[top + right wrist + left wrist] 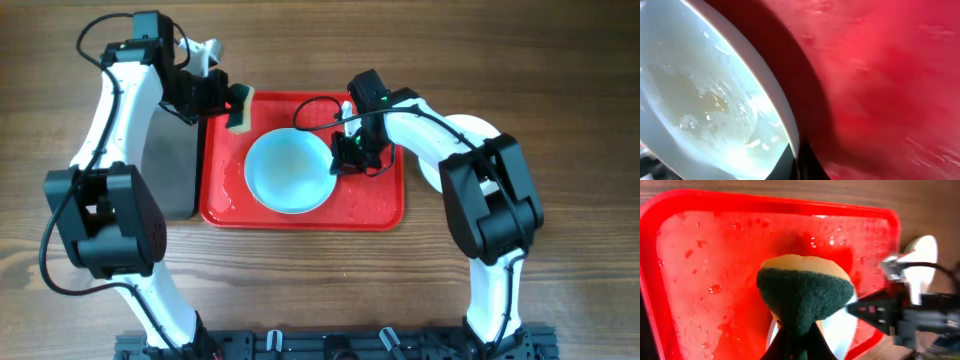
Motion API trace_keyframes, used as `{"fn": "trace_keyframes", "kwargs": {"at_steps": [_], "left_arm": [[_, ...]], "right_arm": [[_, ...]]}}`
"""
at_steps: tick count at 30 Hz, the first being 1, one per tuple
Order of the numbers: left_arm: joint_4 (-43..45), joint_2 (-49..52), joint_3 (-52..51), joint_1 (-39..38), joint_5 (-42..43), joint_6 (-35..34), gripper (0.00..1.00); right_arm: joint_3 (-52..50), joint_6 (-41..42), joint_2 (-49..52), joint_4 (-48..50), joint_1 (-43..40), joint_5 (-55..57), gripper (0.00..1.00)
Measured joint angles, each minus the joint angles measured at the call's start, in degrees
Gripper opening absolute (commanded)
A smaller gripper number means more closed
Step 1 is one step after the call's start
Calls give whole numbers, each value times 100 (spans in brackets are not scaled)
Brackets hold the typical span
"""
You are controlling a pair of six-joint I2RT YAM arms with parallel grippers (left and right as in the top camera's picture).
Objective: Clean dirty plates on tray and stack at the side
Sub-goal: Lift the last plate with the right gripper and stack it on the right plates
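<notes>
Brown, grain-marked wooden table (300,300). Carries the red tray (300,220) about midway between left and right edges, nearer the far edge. Carries a dark tray (170,170) just beside it toward the left edge, and a white plate (470,128) toward the right edge, partly hidden.

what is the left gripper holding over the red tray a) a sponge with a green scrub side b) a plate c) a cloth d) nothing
a, the left gripper is shut on a sponge, its dark green pad toward the wrist camera, above the wet tray.

Green-faced sponge (802,297) in jaws, above wet red tray (700,255).
</notes>
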Motion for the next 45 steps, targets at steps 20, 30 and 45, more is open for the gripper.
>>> {"fn": "trace_keyframes", "kwargs": {"at_steps": [20, 30, 45], "left_arm": [[625, 7, -1023, -789, -1139, -1060, 4], [625, 7, -1023, -789, -1196, -1137, 4], [623, 7, -1023, -789, -1495, -1373, 4]], "right_arm": [[-72, 743, -2297, -1373, 1864, 7333, 4], [-72, 866, -2297, -1532, 2911, 9475, 4], [-72, 914, -2297, -1631, 3296, 9890, 4]]}}
